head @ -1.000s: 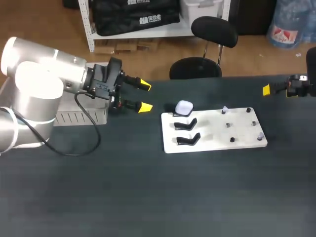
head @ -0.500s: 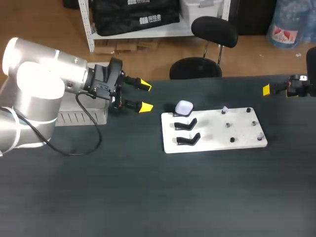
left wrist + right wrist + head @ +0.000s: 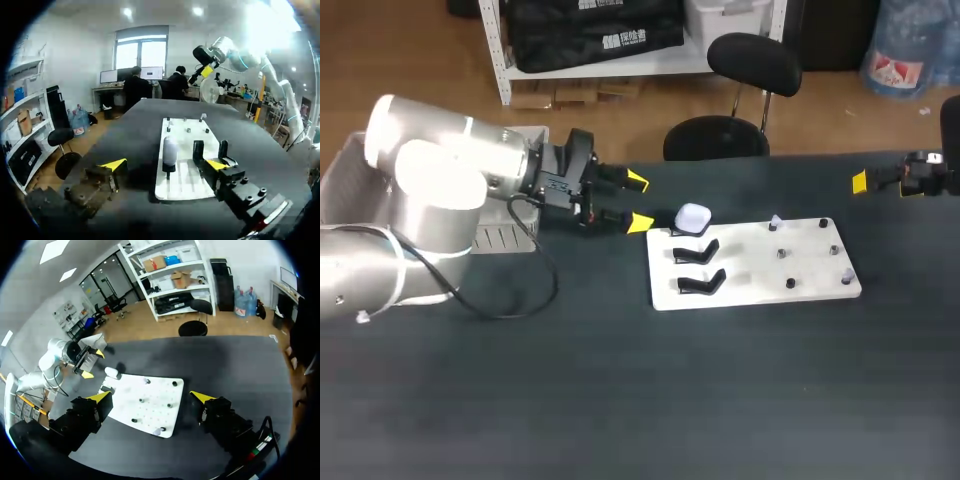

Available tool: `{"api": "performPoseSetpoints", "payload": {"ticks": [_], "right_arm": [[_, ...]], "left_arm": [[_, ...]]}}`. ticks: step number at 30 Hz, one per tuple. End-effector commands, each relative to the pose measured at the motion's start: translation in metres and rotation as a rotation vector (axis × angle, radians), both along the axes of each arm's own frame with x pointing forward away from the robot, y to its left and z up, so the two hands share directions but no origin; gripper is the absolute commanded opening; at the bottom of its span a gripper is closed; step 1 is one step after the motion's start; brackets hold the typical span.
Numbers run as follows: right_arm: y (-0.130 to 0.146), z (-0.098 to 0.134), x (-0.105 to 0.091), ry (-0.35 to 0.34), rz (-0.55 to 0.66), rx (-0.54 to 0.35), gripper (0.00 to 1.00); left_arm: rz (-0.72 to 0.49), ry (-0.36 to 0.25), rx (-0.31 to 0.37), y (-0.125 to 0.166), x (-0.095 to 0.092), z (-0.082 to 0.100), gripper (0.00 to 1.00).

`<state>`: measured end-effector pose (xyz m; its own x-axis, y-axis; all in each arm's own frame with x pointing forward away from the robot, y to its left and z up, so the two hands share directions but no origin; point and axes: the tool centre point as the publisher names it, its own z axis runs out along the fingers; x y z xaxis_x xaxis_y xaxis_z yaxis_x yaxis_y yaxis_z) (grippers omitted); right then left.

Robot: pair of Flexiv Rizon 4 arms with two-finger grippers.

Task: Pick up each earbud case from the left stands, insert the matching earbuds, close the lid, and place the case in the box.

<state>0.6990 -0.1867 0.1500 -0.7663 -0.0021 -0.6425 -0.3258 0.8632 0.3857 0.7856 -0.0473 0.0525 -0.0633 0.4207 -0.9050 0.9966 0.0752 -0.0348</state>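
A white earbud case (image 3: pixel 693 218) sits on the rearmost of three black stands at the left end of a white board (image 3: pixel 750 262). The two nearer stands (image 3: pixel 700 268) are empty. Small earbuds (image 3: pixel 775 222) stand on pegs at the board's right half. My left gripper (image 3: pixel 640 201) is open just left of the case. In the left wrist view the case (image 3: pixel 170 149) stands ahead, between the open gripper's (image 3: pixel 165 164) fingers, untouched. My right gripper (image 3: pixel 861 182) hangs open at the table's far right, well away from the board (image 3: pixel 155 412); the case (image 3: pixel 111 372) is far ahead of it.
A pale box (image 3: pixel 500 238) stands on the table's left side behind my left arm. The board carries several dark pegs (image 3: pixel 790 283). Dark tabletop (image 3: pixel 640 400) stretches in front of the board.
My left gripper has moved right, closer to the case on its stand, still open. The right arm has stayed where it was.
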Motion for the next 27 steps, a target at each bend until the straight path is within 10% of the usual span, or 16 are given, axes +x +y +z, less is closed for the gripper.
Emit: {"api": "performPoseSetpoints", "payload": {"ticks": [1, 27], "right_arm": [[0.0, 0.0, 0.0, 0.0, -0.002, -0.001, 1.0], [0.0, 0.0, 0.0, 0.0, -0.002, -0.001, 1.0]], "left_arm": [[-0.007, 0.007, 0.014, -0.015, 0.01, -0.005, 1.0], [0.005, -0.017, 0.066, -0.05, -0.002, -0.019, 1.0]]}}
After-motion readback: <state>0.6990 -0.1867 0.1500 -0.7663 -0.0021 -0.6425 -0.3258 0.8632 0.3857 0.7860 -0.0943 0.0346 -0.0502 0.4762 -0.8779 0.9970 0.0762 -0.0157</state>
